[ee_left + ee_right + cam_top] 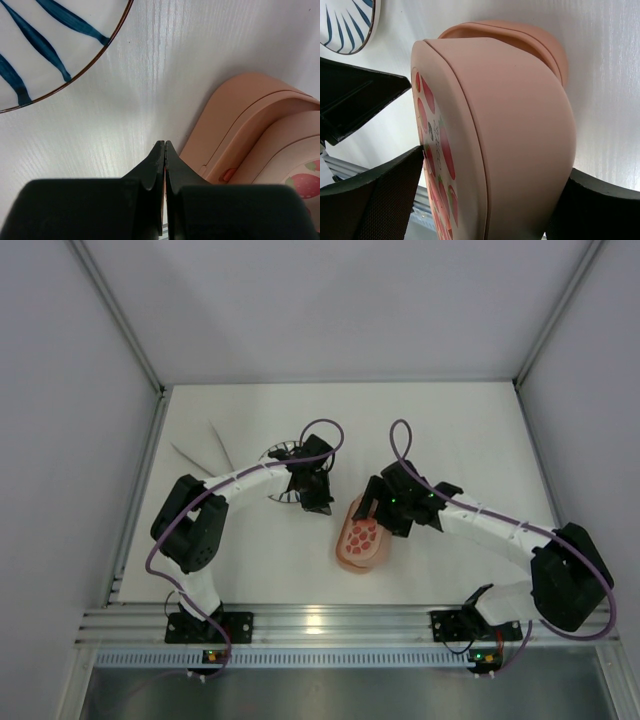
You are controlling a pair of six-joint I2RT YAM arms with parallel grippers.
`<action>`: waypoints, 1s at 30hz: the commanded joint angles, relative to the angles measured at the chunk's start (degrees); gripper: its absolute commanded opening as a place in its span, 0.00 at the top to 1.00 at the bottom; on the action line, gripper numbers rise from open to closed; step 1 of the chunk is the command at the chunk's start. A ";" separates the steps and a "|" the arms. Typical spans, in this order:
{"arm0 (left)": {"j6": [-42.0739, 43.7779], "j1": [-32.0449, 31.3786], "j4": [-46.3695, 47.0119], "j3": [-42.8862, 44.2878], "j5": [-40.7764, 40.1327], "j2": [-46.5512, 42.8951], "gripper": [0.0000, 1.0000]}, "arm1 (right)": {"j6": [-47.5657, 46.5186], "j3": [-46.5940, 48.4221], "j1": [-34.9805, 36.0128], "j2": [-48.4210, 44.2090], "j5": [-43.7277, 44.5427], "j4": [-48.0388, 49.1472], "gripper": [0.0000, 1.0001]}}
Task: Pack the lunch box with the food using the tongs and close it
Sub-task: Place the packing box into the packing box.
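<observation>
The salmon-pink lunch box (360, 538) stands stacked at the table's middle with its strawberry-spotted lid on top. My right gripper (372, 512) is at its far end. In the right wrist view the right gripper (496, 160) is open, its jaws wide on either side of the lunch box (510, 100), one pad by the lid's printed face. My left gripper (164, 142) is shut on nothing, low over the table just left of the lunch box (250, 115). The silvery tongs (222, 445) lie at the back left. No food shows.
A white plate (285, 475) with dark radial stripes lies left of the box, mostly under the left arm. It also shows as the plate (40, 45) and the plate (345, 25) in the wrist views. White walls enclose the table. An aluminium rail (330, 622) runs along the near edge.
</observation>
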 commanded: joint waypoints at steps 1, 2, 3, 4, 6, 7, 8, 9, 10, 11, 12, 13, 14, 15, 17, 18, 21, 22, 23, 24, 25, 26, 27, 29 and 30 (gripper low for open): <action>0.63 0.25 1.17 0.92 0.22 -0.71 1.00 | -0.78 -3.36 1.25 0.00 2.70 -5.69 0.16; 0.63 0.25 1.17 0.83 0.22 -0.71 1.00 | -0.87 -3.80 1.25 -0.08 2.88 -5.69 0.16; 0.63 0.25 1.17 0.83 0.22 -0.71 1.00 | -0.96 -3.80 1.34 -0.17 2.97 -5.86 0.15; 0.63 0.25 1.26 0.83 0.31 -0.80 1.00 | -1.05 -3.80 1.34 -0.35 3.06 -6.30 0.15; 0.54 0.25 1.26 0.74 0.31 -0.80 1.00 | -0.96 -3.80 1.25 -1.57 3.32 -6.48 0.15; 0.63 0.25 1.26 0.74 0.22 -0.89 1.00 | -0.96 -3.72 1.25 -2.10 3.58 -6.65 0.15; 0.63 0.25 1.26 0.74 0.22 -0.89 1.00 | -1.05 -3.45 1.34 -2.46 3.58 -7.09 0.14; 0.63 0.25 1.26 0.74 0.13 -0.98 1.00 | -1.22 -3.28 1.34 -3.42 3.67 -7.27 0.13; 0.63 0.25 1.26 0.74 0.22 -0.89 1.00 | -1.14 -2.67 1.34 -3.69 3.76 -7.44 0.13; 0.63 0.25 1.35 0.74 0.13 -0.89 1.00 | -1.22 -2.31 1.25 -3.95 4.02 -8.23 0.13; 0.54 0.25 1.35 0.83 0.13 -0.89 1.00 | -1.31 -1.96 1.25 -4.04 4.11 -8.50 0.12; 0.54 0.25 1.44 0.83 0.22 -0.89 1.00 | -1.31 -1.44 1.25 -4.21 4.20 -8.94 0.12; 0.54 0.25 1.44 0.83 0.22 -0.89 1.00 | -1.23 -1.34 1.25 -4.39 4.37 -9.29 0.12; 0.54 0.25 1.35 0.83 0.22 -0.89 1.00 | -1.14 -1.26 1.25 -4.83 4.55 -9.64 0.12; 0.54 0.25 1.44 0.83 0.13 -0.89 1.00 | -1.14 -1.25 1.25 -5.09 4.64 -9.91 0.12; 0.54 0.25 1.44 0.83 0.13 -0.89 1.00 | -0.96 -1.08 1.25 -5.36 4.64 -9.99 0.12; 0.63 0.25 1.35 0.65 0.05 -0.89 1.00 | -0.52 -0.99 1.25 -6.23 4.64 -9.91 0.12; 0.63 0.25 1.44 0.57 0.05 -1.06 1.00 | -0.52 -0.82 1.25 -6.41 4.64 -9.91 0.12; 0.63 0.25 1.44 0.57 -0.04 -0.98 1.00 | -0.43 -0.73 1.25 -6.67 4.73 -9.91 0.12; 0.72 0.25 1.44 0.65 -0.04 -0.98 1.00 | -0.26 -0.64 1.25 -7.03 4.73 -9.91 0.11; 0.72 0.25 1.35 0.65 -0.04 -0.98 1.00 | -0.17 -0.38 1.25 -7.20 4.64 -9.91 0.11; 0.81 0.25 1.35 0.65 -0.04 -1.06 1.00 | 0.00 -0.38 1.25 -7.47 4.64 -9.82 0.11; 0.89 0.25 1.26 0.65 -0.22 -1.06 1.00 | 0.27 -0.46 1.25 -7.99 4.64 -9.73 0.11; 0.89 0.25 1.17 0.65 -0.22 -1.06 1.00 | 0.62 -0.55 1.25 -8.52 4.73 -9.82 0.11; 0.89 0.25 1.26 0.65 -0.13 -1.06 1.00 | 0.88 -0.55 1.25 -8.96 4.73 -9.73 0.11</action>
